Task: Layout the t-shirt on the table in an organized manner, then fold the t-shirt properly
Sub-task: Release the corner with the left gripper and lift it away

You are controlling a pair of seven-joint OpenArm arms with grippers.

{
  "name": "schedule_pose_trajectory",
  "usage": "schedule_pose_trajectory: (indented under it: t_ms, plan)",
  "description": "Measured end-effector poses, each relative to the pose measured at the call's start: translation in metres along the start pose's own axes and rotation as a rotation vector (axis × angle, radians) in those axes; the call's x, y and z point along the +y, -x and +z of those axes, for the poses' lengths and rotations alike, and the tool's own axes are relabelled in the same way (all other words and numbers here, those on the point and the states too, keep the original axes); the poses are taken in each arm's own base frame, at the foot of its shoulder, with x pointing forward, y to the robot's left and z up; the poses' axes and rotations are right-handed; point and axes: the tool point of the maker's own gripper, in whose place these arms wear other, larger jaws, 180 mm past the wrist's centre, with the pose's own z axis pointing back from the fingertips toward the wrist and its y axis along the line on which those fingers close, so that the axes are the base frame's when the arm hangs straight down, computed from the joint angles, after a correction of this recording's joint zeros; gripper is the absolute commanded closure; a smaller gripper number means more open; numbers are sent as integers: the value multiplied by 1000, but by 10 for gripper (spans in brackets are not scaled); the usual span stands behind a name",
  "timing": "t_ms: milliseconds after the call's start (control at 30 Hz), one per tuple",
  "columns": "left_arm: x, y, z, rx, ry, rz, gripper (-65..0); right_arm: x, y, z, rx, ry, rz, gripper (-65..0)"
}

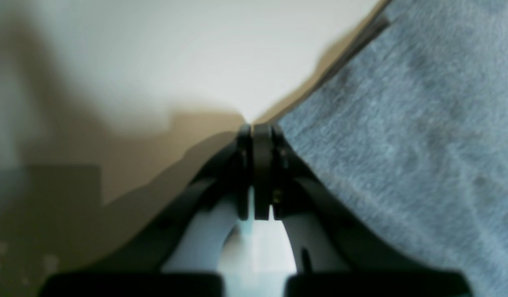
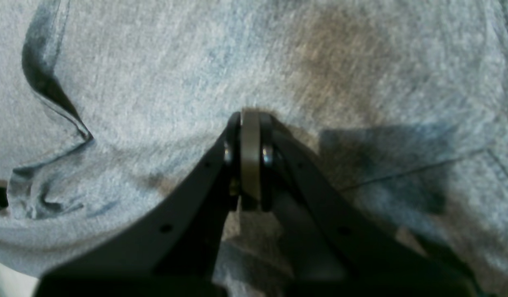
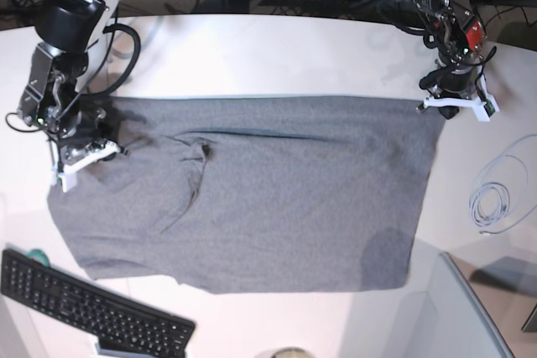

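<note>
T-shirt [image 3: 268, 199]: lies spread out flat on the white bench [image 3: 277, 60].
Left gripper [image 1: 260, 132]: jaws closed, at the shirt's edge by a corner.
Right gripper [image 2: 249, 123]: jaws closed, tips down on the grey cloth.
Keyboard [image 3: 84, 308]: near the shirt.

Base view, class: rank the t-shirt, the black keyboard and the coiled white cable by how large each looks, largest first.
1. t-shirt, covering much of the table.
2. keyboard, partly cut off by the frame edge, so only its visible part is judged.
3. coiled white cable, clearly smallest.
</note>
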Motion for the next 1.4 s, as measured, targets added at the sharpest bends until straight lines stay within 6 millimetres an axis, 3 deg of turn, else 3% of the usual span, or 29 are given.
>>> schedule_pose_trajectory:
  t_ms: [400, 567, 667, 767, 867, 933, 1000, 1167, 1300, 1400]
  plan:
    - [4, 4, 2, 5, -8, -5, 0, 8, 3, -2, -2, -13, -7, 0]
    - [8, 3, 4, -2, -11, -14, -225, 7, 8, 4, -9, -4, -1, 0]
    - [9, 2, 4, -6, -14, -15, -324, 9, 10, 7, -6, 9, 13, 0]
    - [14, 3, 6, -4, -22, -17, -360, 7, 13, 12, -6, 19, 24, 0]
    - [40, 2, 17, -14, -86, 25, -360, 7, 15, 19, 8, 34, 31, 0]
    - [58, 0, 30, -35, -138, 31, -362, 10, 8, 24, -12, 29, 41, 0]
    - [60, 0, 42, -48, -142, 21, -365, 12, -1, 28, -39, 32, 53, 0]
    - [31, 2, 55, -81, 27, 181, -367, 10, -7, 31, -52, 38, 62, 0]
    - [22, 7, 52, 6, 87, 206, -367, 11, -6, 31, -51, 35, 60, 0]
    - [-1, 6, 48, 7, 149, 226, -367, 11, -5, 31, -49, 36, 60, 0]
